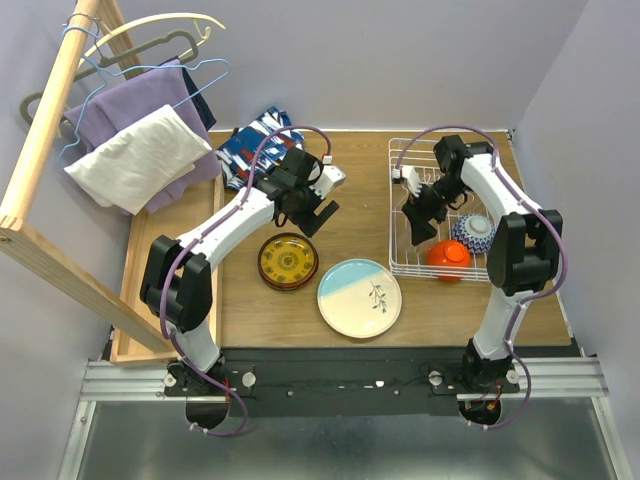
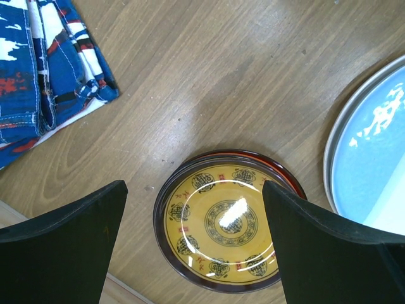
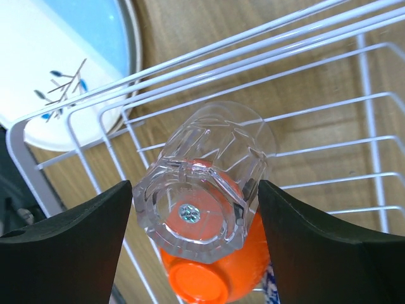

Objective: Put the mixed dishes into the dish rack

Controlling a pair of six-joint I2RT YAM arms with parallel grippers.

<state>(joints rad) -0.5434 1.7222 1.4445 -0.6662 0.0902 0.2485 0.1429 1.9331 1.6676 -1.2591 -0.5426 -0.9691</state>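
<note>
The white wire dish rack (image 1: 392, 205) stands at the right of the table. An upturned orange-red bowl (image 1: 449, 257) and a blue-patterned bowl (image 1: 472, 230) sit in it. My right gripper (image 1: 420, 222) hangs over the rack. In the right wrist view it (image 3: 195, 190) is open, its fingers either side of a tilted, base-up clear glass (image 3: 209, 177) above the orange bowl (image 3: 209, 278). My left gripper (image 2: 195, 190) is open and empty above the dark red-yellow patterned plate (image 2: 224, 221). The large pale blue-cream plate (image 1: 359, 298) lies right of it.
A blue-red-white patterned cloth (image 1: 250, 145) lies at the back of the table behind my left arm. A slanted wooden rail (image 1: 40, 160) with wire hangers and draped clothes (image 1: 140, 150) fills the left side. The rack's wires (image 3: 209, 54) run close around my right fingers.
</note>
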